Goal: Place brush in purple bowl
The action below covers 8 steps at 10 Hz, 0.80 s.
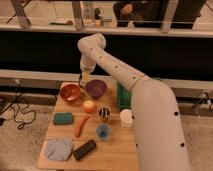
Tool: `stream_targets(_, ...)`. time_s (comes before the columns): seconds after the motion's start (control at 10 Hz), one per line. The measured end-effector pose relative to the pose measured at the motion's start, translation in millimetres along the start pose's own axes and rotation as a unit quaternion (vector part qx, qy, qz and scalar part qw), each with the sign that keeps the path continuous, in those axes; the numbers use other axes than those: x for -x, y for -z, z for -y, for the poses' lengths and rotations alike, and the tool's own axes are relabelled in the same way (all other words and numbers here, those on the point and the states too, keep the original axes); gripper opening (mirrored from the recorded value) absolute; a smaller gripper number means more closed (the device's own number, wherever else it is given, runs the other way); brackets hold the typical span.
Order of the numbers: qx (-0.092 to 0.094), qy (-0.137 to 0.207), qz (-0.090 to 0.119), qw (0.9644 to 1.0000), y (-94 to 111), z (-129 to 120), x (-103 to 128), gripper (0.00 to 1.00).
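Hovering at the far side, the gripper (85, 76) seems to clutch the brush (85, 80); the purple bowl (96, 89) lies just right of it, slightly nearer.

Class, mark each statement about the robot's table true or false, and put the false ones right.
1. The purple bowl stands beside the reddish-brown bowl, on its right in the picture. True.
2. The gripper hangs over the near edge of the table. False: it is at the far edge, just above and between the two bowls.
3. The green sponge lies left of the orange carrot-shaped thing. True.
4. The blue cup stands inside the purple bowl. False: it stands on the table nearer the front, just in front of the metal cup.
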Motion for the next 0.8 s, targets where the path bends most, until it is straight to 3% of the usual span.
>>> stream_targets(0.8,-0.005,0.002,0.002,1.0000,1.0,3.2,1.9,0.00)
